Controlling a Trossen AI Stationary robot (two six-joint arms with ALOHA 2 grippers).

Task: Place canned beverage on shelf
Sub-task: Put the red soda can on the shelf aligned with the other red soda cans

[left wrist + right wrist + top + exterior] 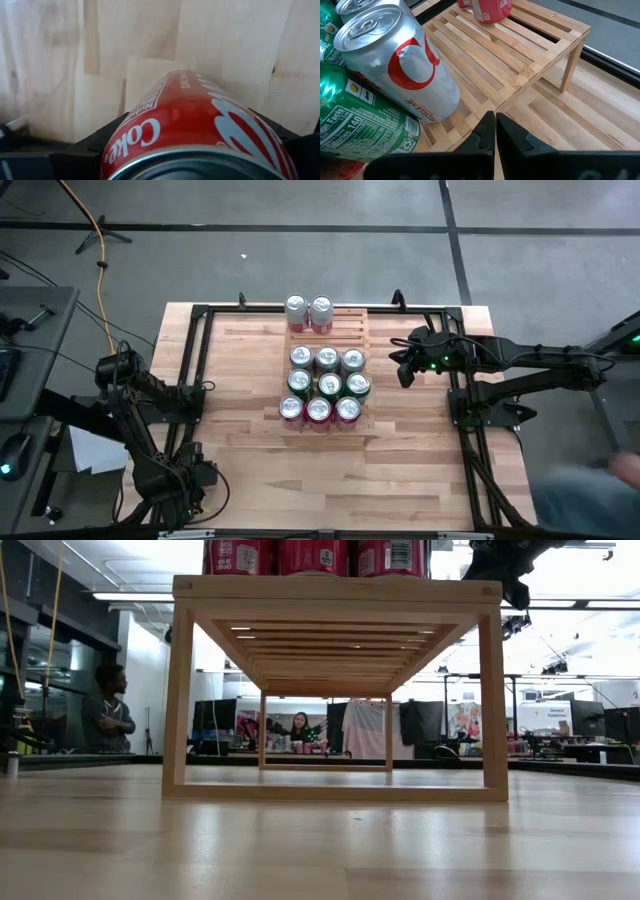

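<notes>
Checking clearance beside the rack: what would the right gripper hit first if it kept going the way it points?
Probably the shelf: the shut right gripper points at its bare slats, just past the silver can. Depth is unclear.

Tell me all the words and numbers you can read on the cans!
"Coke": red can between the left tool's fingers.
"Facts" and "140": green can on the shelf.
Small print low on the silver can with the red curve: too blurred to read.
Labels on the red cans in the low view: too small to read.
</notes>
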